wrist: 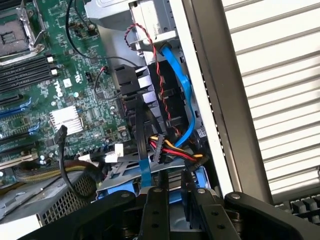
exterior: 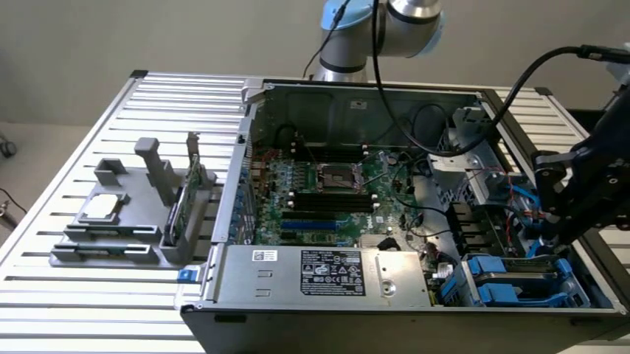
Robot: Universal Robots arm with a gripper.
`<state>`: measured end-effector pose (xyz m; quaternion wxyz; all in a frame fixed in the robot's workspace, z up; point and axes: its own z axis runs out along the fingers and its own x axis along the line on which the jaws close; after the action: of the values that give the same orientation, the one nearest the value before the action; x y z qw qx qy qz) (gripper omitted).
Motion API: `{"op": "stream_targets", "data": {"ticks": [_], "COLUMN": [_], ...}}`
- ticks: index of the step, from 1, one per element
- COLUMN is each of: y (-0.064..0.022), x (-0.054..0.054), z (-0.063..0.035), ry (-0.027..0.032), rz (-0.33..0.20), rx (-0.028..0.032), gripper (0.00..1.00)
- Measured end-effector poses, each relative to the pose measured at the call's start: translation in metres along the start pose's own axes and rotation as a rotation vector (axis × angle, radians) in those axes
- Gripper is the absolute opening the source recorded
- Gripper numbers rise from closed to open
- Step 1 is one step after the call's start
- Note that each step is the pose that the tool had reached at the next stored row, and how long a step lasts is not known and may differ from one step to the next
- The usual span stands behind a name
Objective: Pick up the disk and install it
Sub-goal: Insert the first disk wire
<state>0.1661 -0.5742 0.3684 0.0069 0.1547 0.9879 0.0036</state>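
My gripper (exterior: 559,242) reaches down into the open computer case (exterior: 251,155) at the exterior view's right, over the blue drive bays (exterior: 502,286). In the wrist view its two black fingers (wrist: 156,210) stand close together with the disk (wrist: 127,170) pinched between them. The drive bay appears as silver-grey metal with blue rails, below the fingers. In the exterior view no disk can be made out just below the fingers.
A blue data cable (wrist: 182,85) and a red-yellow-black power bundle (wrist: 175,150) run right beside the disk. The green motherboard (exterior: 325,192) fills the case's middle. A silver power supply box (exterior: 325,273) lies at the front. A grey holder (exterior: 118,221) stands on the slatted table (exterior: 88,140).
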Motion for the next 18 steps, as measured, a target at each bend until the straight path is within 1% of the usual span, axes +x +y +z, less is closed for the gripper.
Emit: {"op": "stream_targets", "data": {"ticks": [4,6,8,12,14,16,17,18], "y": [0.0004,0.0011,0.0021,0.0031,0.0033,0.0034,0.0035,0.0035], "x": [0.0,0.001,0.003,0.01,0.013,0.016,0.017,0.018], "z": [0.0019,0.003,0.0046,0.0073,0.0087,0.01,0.0106,0.011], "ry": [-0.0078,-0.014,-0.0188,-0.0249,-0.0281,-0.0317,-0.0336,-0.0353], "rz": [0.033,0.046,0.054,0.065,0.072,0.079,0.083,0.088], "rx": [-0.0022,-0.0039,-0.0055,-0.0075,-0.0085,-0.0095,-0.0101,-0.0106], "gripper": [0.25,0.25,0.25,0.25,0.27,0.38,0.38,0.44]}}
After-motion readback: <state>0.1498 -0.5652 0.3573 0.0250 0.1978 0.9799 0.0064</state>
